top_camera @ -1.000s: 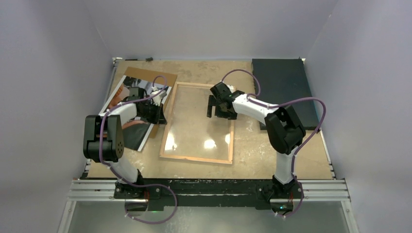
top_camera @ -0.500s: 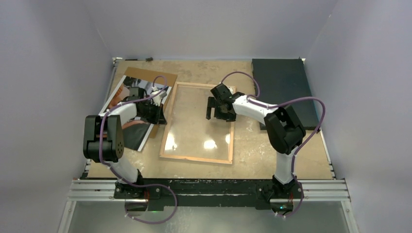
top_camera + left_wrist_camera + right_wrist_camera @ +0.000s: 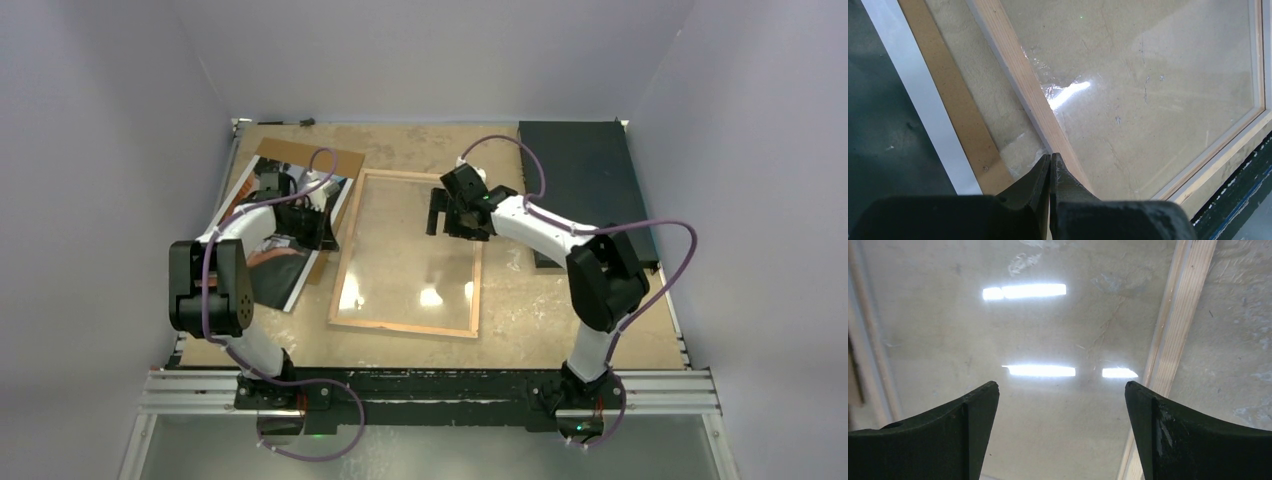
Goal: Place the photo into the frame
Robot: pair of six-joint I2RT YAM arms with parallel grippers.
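View from above the worktop (image 3: 520, 300). The frame (image 3: 402, 328) lies back-up at mid-worktop, long axis running from the near edge to the far edge. The photo (image 3: 278, 272) lies beside it toward the left edge, partly on a brown board (image 3: 310, 155), with its long axis skewed a little off the frame's. My left claw (image 3: 1050, 161) is pinched closed, tips low at the frame's left rail, with nothing visibly between them. My right claw (image 3: 1062, 386) hangs spread wide over the pane's far part. The left arm is nearer the photo, which, I judge, must travel rightward and rotate slightly to match the frame.
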